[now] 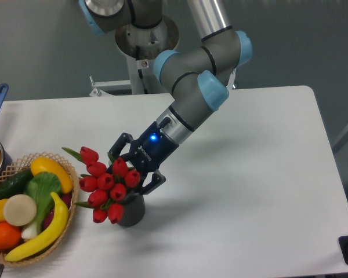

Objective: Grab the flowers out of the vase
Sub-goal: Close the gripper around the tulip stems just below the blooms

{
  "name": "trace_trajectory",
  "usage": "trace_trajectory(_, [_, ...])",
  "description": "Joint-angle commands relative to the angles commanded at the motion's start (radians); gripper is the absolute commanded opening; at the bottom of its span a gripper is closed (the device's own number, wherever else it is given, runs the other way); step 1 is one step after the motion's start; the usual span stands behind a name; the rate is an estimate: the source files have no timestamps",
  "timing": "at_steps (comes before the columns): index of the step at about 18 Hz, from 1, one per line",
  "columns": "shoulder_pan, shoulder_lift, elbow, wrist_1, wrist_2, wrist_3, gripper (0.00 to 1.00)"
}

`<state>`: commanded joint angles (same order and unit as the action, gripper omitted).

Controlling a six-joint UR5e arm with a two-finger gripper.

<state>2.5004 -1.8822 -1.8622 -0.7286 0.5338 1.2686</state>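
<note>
Red tulip flowers [107,186] with green leaves sit in the small dark grey ribbed vase [133,211] near the tabletop's left front, just right of the woven fruit basket [68,223]. The black two-finger gripper [134,171] has its jaws spread around the bunch's right side. They should close gently below the buds, then lift straight up.

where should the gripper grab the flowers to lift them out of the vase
Best on the bundled stems just above the vase mouth, below the red buds, coming in from the right and rear as the gripper does now. The flowers lean left toward the basket, so the stems are probably firmer than the buds.
</note>
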Motion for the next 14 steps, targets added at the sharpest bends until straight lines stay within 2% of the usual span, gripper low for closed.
trace_trajectory(1, [0.000, 0.002, 0.000, 0.000, -0.003, -0.006, 0.41])
trace_trajectory(2, [0.000, 0.002, 0.000, -0.002, -0.005, -0.006, 0.40])
trace_trajectory(14, [0.009, 0.009, 0.003, -0.002, -0.011, -0.012, 0.39])
